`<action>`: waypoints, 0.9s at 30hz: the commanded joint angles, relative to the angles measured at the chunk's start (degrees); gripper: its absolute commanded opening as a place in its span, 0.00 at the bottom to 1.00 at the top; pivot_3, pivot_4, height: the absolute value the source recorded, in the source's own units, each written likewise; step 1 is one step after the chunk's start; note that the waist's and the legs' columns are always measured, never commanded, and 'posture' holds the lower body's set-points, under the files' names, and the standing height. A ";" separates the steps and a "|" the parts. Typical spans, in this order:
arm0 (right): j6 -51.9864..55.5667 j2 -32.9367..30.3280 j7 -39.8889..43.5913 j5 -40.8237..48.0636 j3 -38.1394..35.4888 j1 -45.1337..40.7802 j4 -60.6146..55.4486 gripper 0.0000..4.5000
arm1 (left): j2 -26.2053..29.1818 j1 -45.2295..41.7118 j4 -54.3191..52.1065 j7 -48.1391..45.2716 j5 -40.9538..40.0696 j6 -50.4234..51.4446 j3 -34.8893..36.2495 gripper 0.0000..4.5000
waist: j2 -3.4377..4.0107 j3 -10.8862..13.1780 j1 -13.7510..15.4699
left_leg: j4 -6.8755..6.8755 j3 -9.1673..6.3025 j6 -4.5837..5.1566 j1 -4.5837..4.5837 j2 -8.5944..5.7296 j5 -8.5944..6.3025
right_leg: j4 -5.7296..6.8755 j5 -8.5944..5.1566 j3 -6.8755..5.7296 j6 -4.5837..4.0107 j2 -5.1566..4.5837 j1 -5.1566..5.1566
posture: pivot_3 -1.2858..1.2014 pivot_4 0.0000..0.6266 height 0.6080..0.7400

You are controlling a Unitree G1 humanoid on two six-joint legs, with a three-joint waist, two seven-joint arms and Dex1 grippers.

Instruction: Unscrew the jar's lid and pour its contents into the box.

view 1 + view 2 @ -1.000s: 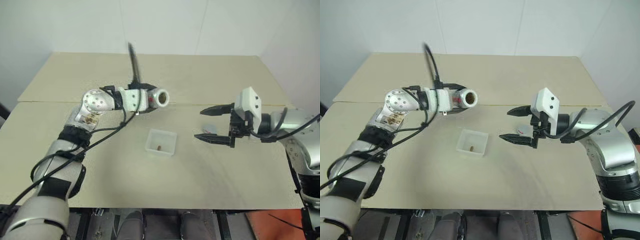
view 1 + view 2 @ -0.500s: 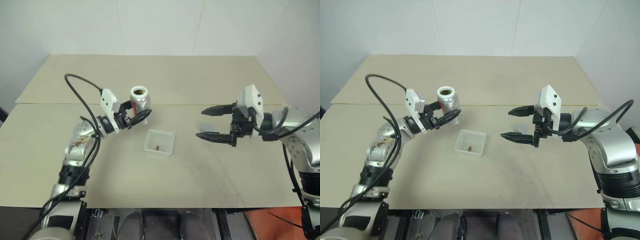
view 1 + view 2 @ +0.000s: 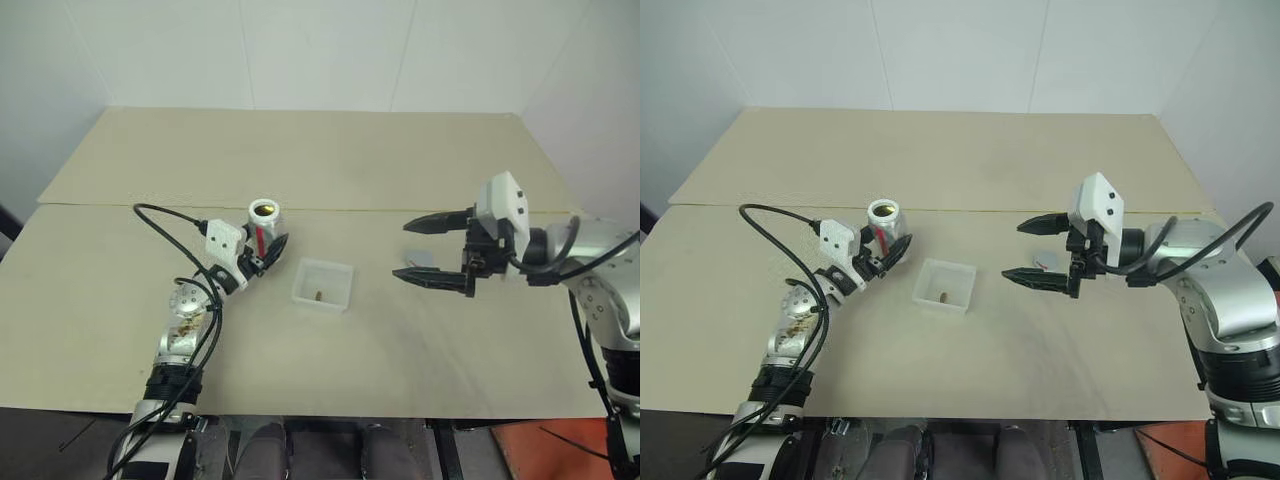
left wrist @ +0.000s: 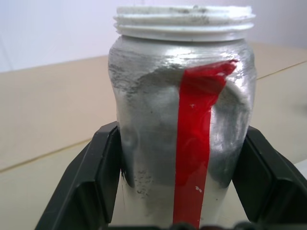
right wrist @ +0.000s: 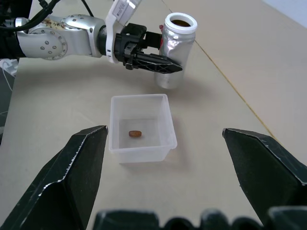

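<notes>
A: Standing upright, open-mouthed, the jar [image 3: 263, 227] is clamped in the left gripper [image 3: 262, 250]; the box [image 3: 322, 285] just beside it holds the contents [image 3: 317, 295].

B: Pour judged complete. Right gripper [image 3: 436, 250] spread, empty, the lid [image 3: 1045, 264] beneath. Next: release the jar.

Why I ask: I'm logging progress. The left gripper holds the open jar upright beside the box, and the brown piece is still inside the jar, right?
Not quite. The brown piece lies in the box, as the right wrist view shows. The rest stands: the left gripper holds the open jar upright beside the box.
</notes>
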 commanded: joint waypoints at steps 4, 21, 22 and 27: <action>0.59 -0.75 -0.57 1.02 -2.39 -0.10 -2.41 0.99 | -1.00 0.49 1.39 3.11 1.21 -1.92 1.25 0.64 | 0.00 0.00 0.13 | 0.00 0.00 0.00 0.01 0.00 0.00 | 0.00 0.00 0.00 0.00 0.00 0.01 | 0.52 0.24 1.00; 0.36 -0.69 -0.56 0.49 -1.63 -0.38 -2.52 1.00 | -1.66 4.78 -3.12 4.24 0.52 0.44 1.73 1.00 | 0.00 -0.01 0.22 | -0.06 0.03 0.00 0.06 0.03 0.00 | -0.10 0.00 0.04 0.00 0.00 0.04 | 0.52 0.24 1.00; 0.33 -0.66 -0.56 0.47 -1.59 -0.44 -2.51 1.00 | -1.52 5.04 -3.49 4.10 0.52 0.77 1.71 1.00 | 0.00 -0.01 0.32 | -0.06 0.03 0.00 0.06 0.02 0.00 | -0.11 0.00 0.04 0.00 -0.02 0.05 | 0.52 0.24 1.00; 0.20 -0.63 -0.62 0.36 -1.58 -0.21 -2.66 1.00 | 1.75 8.18 -9.95 -0.85 -1.26 5.05 1.15 1.00 | 0.00 -0.01 0.40 | -0.10 0.03 0.01 0.06 0.03 -0.02 | -0.14 0.00 0.04 0.00 -0.02 0.03 | 0.52 0.24 1.00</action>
